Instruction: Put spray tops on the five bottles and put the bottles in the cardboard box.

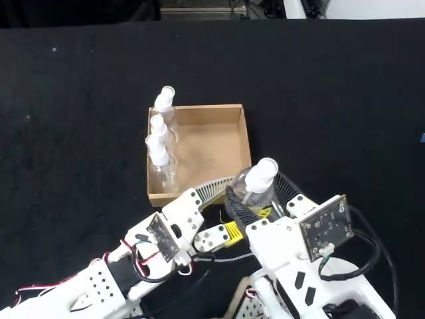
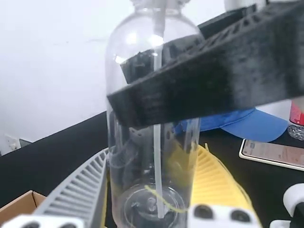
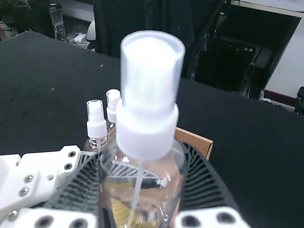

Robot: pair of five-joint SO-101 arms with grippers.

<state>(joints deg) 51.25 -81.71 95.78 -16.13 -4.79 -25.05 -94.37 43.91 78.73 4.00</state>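
High view: a clear bottle (image 1: 254,191) with a white spray top (image 1: 264,169) stands upright just outside the cardboard box (image 1: 246,136), off its near right corner. Whether its base rests on the table or hangs just above it I cannot tell. Both arms meet on this bottle. The left gripper (image 2: 153,152) is closed on the lower body, with its grey ribbed finger (image 1: 212,188) on one side and its yellow finger (image 1: 232,231) on the other, both pressed to the plastic. The right gripper (image 3: 142,152) is clamped higher up, at the shoulder under the spray top, with a black finger (image 3: 199,175) touching each side. In the left wrist view one of those black fingers crosses in front of the bottle, and a thin dip tube (image 2: 158,142) runs down inside it to the base. Inside the box, three other bottles (image 1: 160,129) stand upright in a row against the left wall, each with a spray top fitted. The box sits on a black table cloth (image 1: 332,100). Beyond the bottle, the left wrist view shows a blue peaked cap (image 2: 247,126).
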